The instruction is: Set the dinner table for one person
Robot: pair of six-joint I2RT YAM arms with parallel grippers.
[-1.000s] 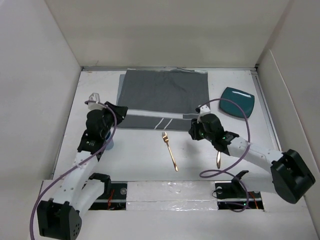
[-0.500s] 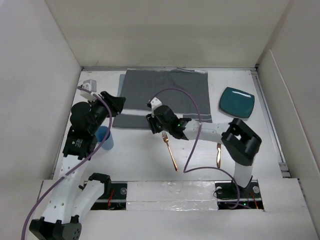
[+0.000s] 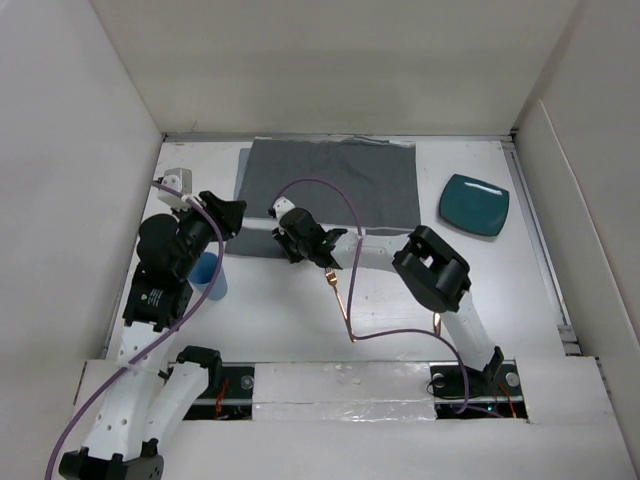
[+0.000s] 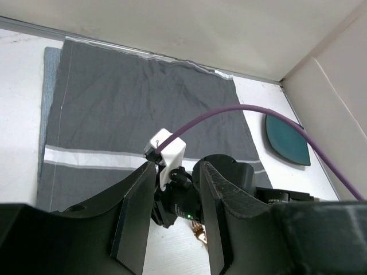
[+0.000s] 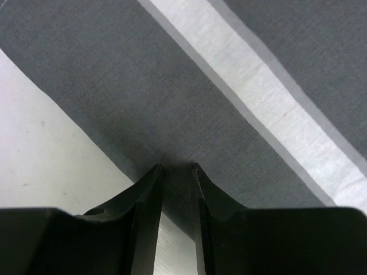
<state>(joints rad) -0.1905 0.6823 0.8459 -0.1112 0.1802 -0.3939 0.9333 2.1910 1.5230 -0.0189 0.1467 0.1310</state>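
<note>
beside the woven grey placemat [image 3: 330,185], left gripper [image 4: 176,172] is partly open; right gripper [image 5: 178,167] narrow at its striped near hem, grip unclear.

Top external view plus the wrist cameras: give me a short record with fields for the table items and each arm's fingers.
surface: dinner table, white
placemat: grey, striped, flat at far middle
plate: teal, on bare table right of placemat
fork: gold, on bare table in front of placemat
cup: blue, partly under left arm
left fingers: apart, nothing between them
right fingers: narrow gap, at placemat's near edge; grip unclear
</note>
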